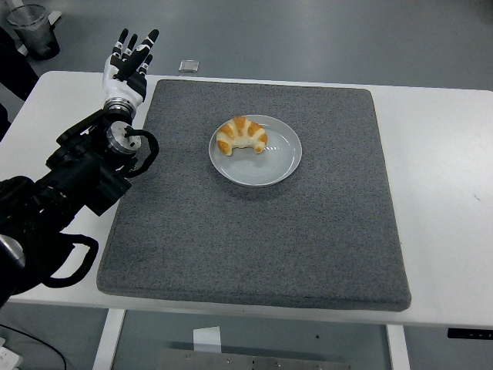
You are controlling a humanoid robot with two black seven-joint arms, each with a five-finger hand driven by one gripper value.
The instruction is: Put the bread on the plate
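A golden croissant [241, 135] lies on the left part of a pale round plate [273, 162], which sits on the grey mat [262, 231]. My left hand [128, 60] is raised at the mat's far left corner, well away from the plate, its fingers spread and holding nothing. The black left arm [69, 185] runs down to the picture's left edge. The right arm does not show.
The white table [447, 193] extends around the mat. A small clear object [189, 65] lies beyond the table's far edge. A dark bin [32, 29] stands on the floor at the top left.
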